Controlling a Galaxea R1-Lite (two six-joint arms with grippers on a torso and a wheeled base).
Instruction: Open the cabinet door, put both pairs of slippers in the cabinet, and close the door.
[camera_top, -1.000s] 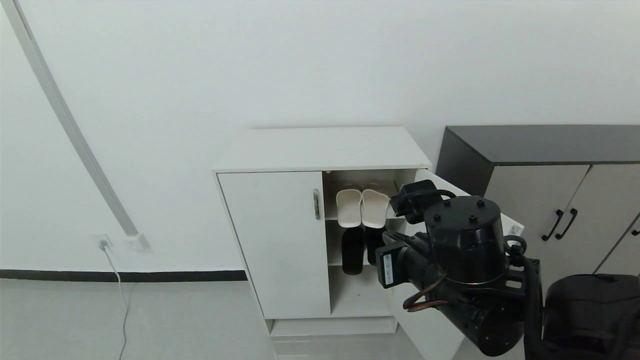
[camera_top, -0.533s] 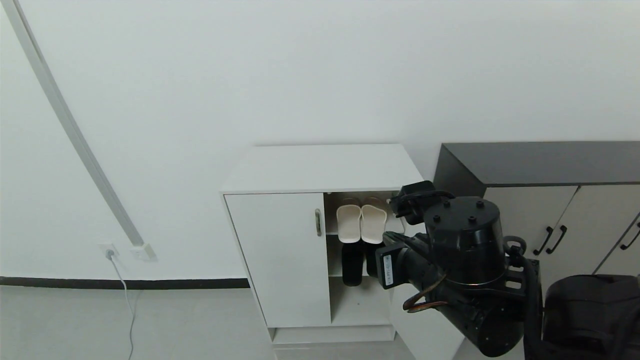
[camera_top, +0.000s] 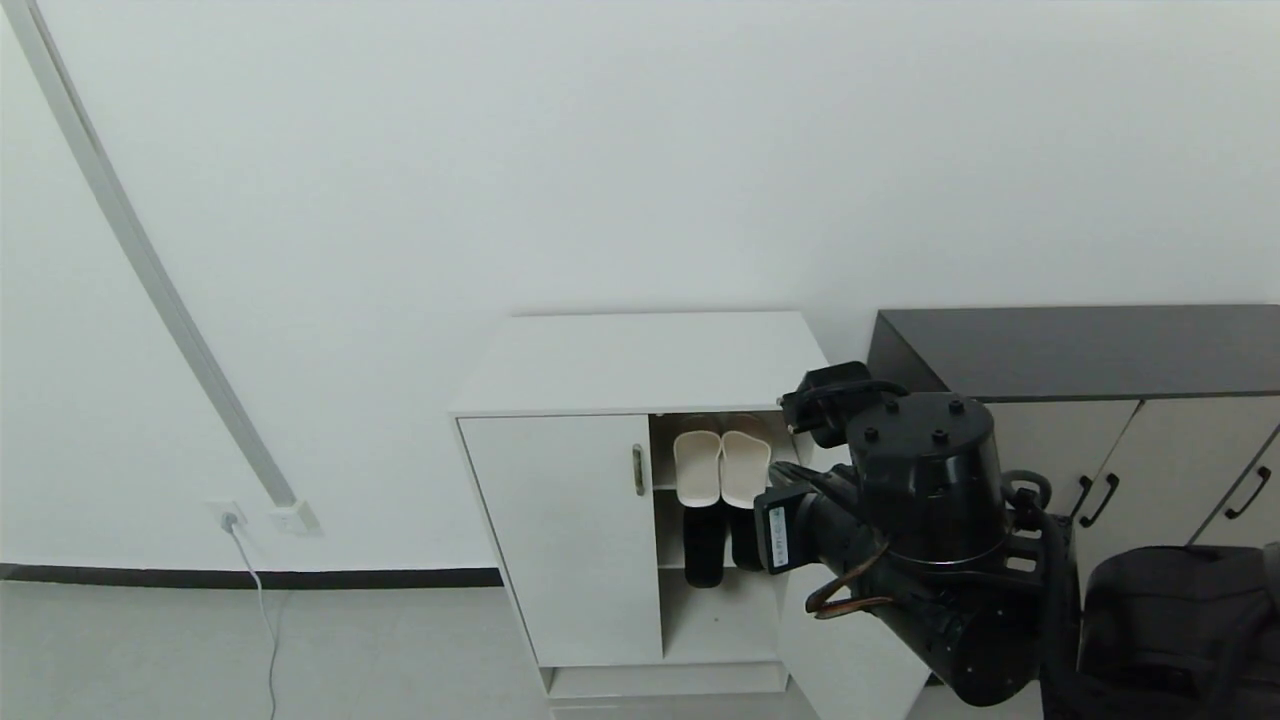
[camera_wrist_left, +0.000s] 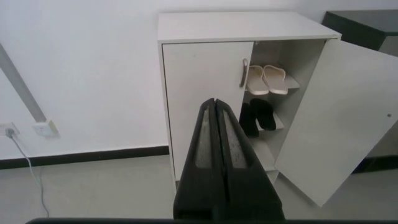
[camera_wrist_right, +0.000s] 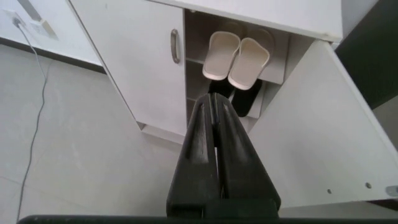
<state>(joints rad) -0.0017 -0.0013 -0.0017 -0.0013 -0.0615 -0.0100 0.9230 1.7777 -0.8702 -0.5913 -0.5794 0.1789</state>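
Hanging from a socket (camera_top: 232, 520) low on the wall at the far left, a cable (camera_top: 265, 630) trails onto the floor, well apart from the work. Right of it stands the cabinet (camera_top: 640, 360). Its shut door (camera_top: 560, 530) covers the left half, with the handle (camera_top: 637, 470) at that door's inner edge. The right half is exposed: the white slippers (camera_top: 720, 465) lie side by side on the upper shelf, and the black slippers (camera_top: 705, 545) sit as a pair on the shelf below. One pair per shelf, laid lengthwise into the cabinet, looks chosen so that nothing juts past the front. Whether the black pair's near ends overhang their shelf I cannot tell. The open door (camera_top: 850, 670) swings out to the right and toward the robot, leaving the shelves easy to reach. Loading seems done, so closing the door is the step left.

The left end effector (camera_wrist_left: 215, 106) is closed on nothing, fingers pressed flat together, aimed at the shut door from well back. The right end effector (camera_wrist_right: 212, 99) is likewise closed and empty, pointing at the shelves with the open door just beside its line. Closed fingers make a firm, blunt pusher, which would suit swinging the door round on its hinge. The right arm (camera_top: 920, 500) sits nearest that door, so it is likely the one to use. At the far right stands a dark cabinet (camera_top: 1080, 350), near the door's swing
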